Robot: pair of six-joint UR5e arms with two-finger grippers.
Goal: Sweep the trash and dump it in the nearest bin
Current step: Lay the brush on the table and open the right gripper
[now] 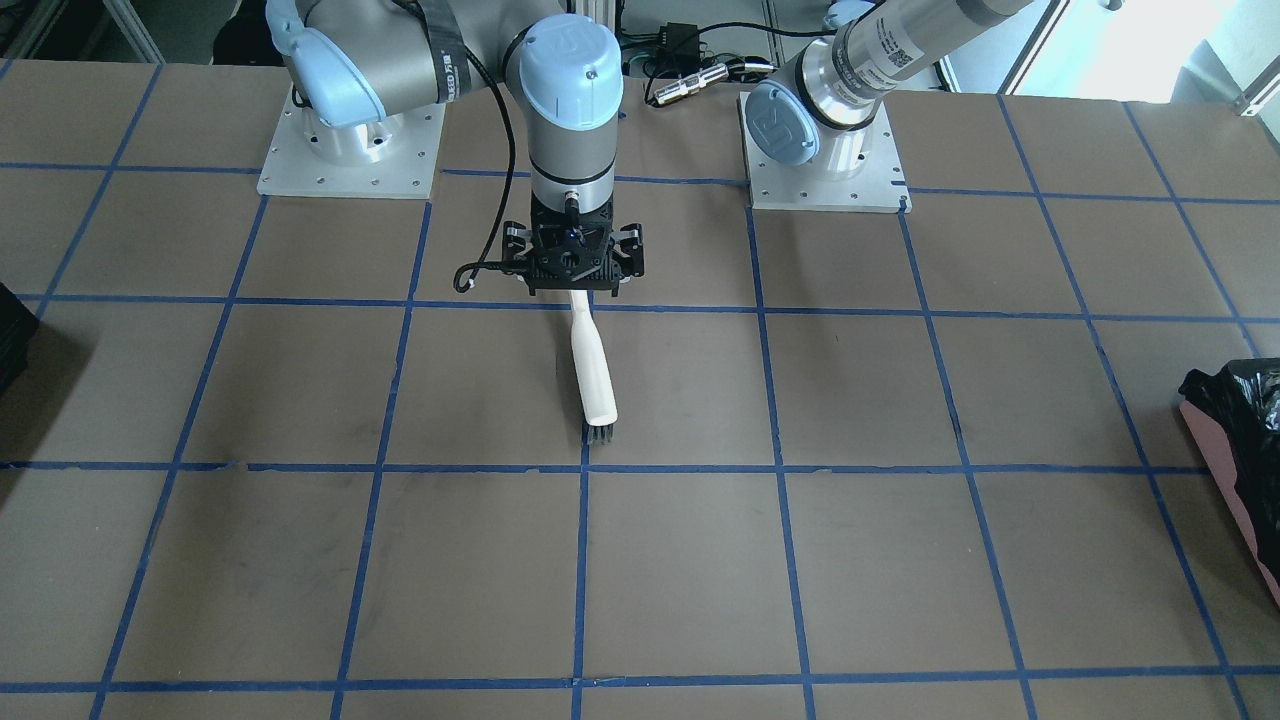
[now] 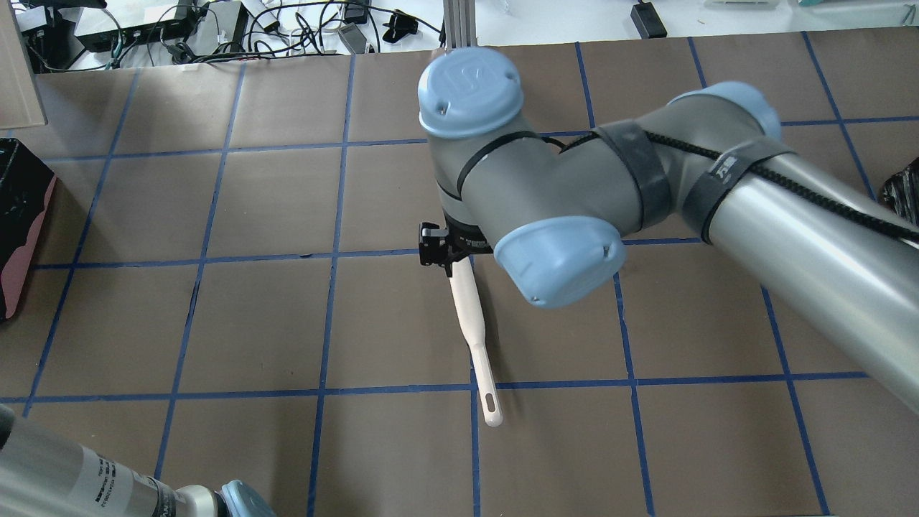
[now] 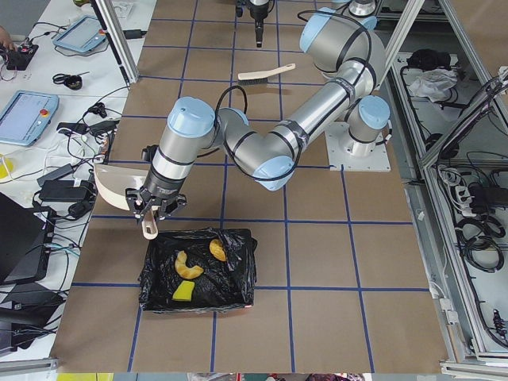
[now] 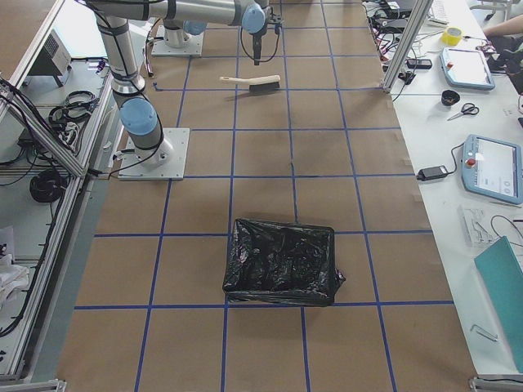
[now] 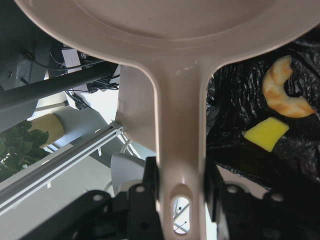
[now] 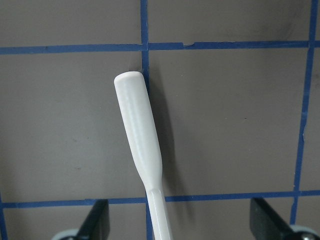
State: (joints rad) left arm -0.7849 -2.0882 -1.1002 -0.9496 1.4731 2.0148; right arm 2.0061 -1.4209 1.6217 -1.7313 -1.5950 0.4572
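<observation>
My left gripper (image 3: pixel 155 208) is shut on the handle of the cream dustpan (image 3: pixel 119 178), held just above one edge of the bin (image 3: pixel 238 298), which is lined with a black bag. The trash lies in the bin: a golden-brown chunk (image 3: pixel 217 250), a pale crescent (image 3: pixel 186 266) and a yellow wedge (image 3: pixel 182 291). The left wrist view shows the gripper (image 5: pixel 181 185) on the dustpan handle (image 5: pixel 180 125), with the crescent (image 5: pixel 285 90) and wedge (image 5: pixel 266 133) below. My right gripper (image 1: pixel 572 265) is open over the handle of the white brush (image 1: pixel 592 360), which lies on the table.
A second bag-lined bin (image 4: pixel 282 261) stands on the table towards my right. The trash bin also shows at the right edge of the front view (image 1: pixel 1240 450). Blue tape lines grid the brown table (image 1: pixel 300 560). Cables and tablets lie beyond the far edge.
</observation>
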